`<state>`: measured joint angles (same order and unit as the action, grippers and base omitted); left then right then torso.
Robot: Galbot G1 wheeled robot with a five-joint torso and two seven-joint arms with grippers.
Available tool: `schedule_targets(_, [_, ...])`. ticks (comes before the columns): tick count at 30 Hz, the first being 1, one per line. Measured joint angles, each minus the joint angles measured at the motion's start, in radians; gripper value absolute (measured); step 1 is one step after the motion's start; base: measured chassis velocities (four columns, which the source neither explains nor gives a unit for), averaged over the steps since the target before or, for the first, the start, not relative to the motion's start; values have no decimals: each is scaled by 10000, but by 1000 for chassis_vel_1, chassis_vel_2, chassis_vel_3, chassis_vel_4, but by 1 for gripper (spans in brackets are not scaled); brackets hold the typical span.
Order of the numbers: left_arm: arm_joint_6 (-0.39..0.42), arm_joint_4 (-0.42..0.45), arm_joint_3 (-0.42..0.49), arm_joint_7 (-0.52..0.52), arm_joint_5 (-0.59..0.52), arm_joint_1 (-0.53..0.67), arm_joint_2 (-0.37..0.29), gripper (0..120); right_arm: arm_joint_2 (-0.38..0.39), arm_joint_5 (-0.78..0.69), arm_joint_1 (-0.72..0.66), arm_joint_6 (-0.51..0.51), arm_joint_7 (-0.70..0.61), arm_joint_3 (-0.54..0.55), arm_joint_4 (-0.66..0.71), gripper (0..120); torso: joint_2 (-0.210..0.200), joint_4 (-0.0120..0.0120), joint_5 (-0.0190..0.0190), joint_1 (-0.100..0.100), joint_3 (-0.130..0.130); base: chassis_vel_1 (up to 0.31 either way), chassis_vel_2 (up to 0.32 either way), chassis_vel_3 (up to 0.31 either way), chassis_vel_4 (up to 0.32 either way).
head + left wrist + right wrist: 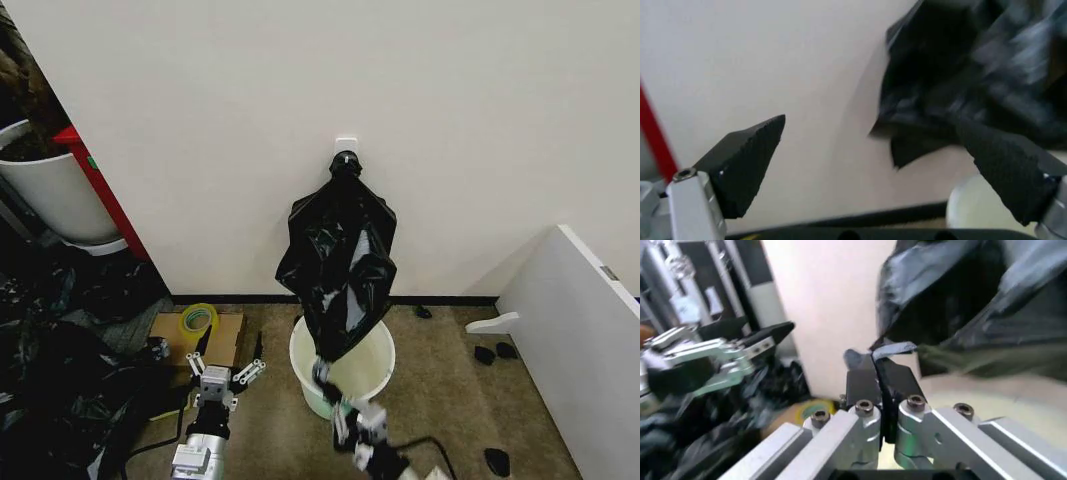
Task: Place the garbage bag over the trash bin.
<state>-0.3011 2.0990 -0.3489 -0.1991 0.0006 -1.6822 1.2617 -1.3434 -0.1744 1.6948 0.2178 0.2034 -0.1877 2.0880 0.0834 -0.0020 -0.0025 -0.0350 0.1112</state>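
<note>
- Still early, by my judgement: the garbage bag hangs from a wall hook, its lower end above the trash bin on the floor; the rim is uncovered
- right hand pinched shut on the bag's glossy, crinkled bottom edge above the bin's near rim
- left hand spread wide, empty, beside the round white bin

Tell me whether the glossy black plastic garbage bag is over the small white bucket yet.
Not yet: the glossy black plastic garbage bag hangs from a wall hook, its lower end above the small white bucket.
</note>
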Motion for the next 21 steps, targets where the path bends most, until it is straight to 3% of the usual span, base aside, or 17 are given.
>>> schedule_targets(2, [141,209,100,93,-330,254,-319,100,-67,56,-153,-54,-109,-64,35,0,-1,-2,-2,-1,1,0,0,0,0])
schedule_targets(5, [778,836,333,348,-1520,1257,-1819,100,-145,507,-368,-66,-333,-263,63,0,0,-1,-5,-1,1,0,0,0,0])
schedule_targets(6, [778,836,333,348,-1520,1257,-1819,100,-145,507,-368,-66,-333,-263,63,0,0,-1,-5,-1,1,0,0,0,0])
schedule_targets(8, [1376,1359,376,395,-2491,1984,-3274,100,-114,1158,-663,63,-391,-292,-113,0,-1,-13,-2,-2,1,0,0,0,0])
schedule_targets(9, [1533,1532,337,398,-2746,2062,-3625,100,-79,1305,-832,92,-393,-219,-198,0,0,-10,-3,-1,1,0,0,0,0])
schedule_targets(10, [1533,1532,337,398,-2746,2062,-3625,100,-79,1305,-832,92,-393,-219,-198,0,0,-10,-3,-1,1,0,0,0,0])
schedule_targets(12, [1886,1873,281,431,-3394,2354,-4436,100,-29,1740,-1278,181,-391,18,-450,0,-1,9,-1,-1,1,0,0,0,0])
schedule_targets(13, [1886,1873,281,431,-3394,2354,-4436,100,-29,1740,-1278,181,-391,18,-450,0,-1,9,-1,-1,1,0,0,0,0])
schedule_targets(16, [2501,1964,1108,466,-4510,3854,-5798,100,-295,2357,-1328,410,-371,72,-671,0,-1,-6,-3,-1,1,0,0,0,0])
schedule_targets(17, [2501,1964,1108,466,-4510,3854,-5798,100,-295,2357,-1328,410,-371,72,-671,0,-1,-6,-3,-1,1,0,0,0,0])
schedule_targets(21, [3094,1761,2552,392,-5280,5850,-6517,100,-441,2504,-1314,493,-372,-39,-706,0,-1,-5,-4,-1,0,0,0,0,0])
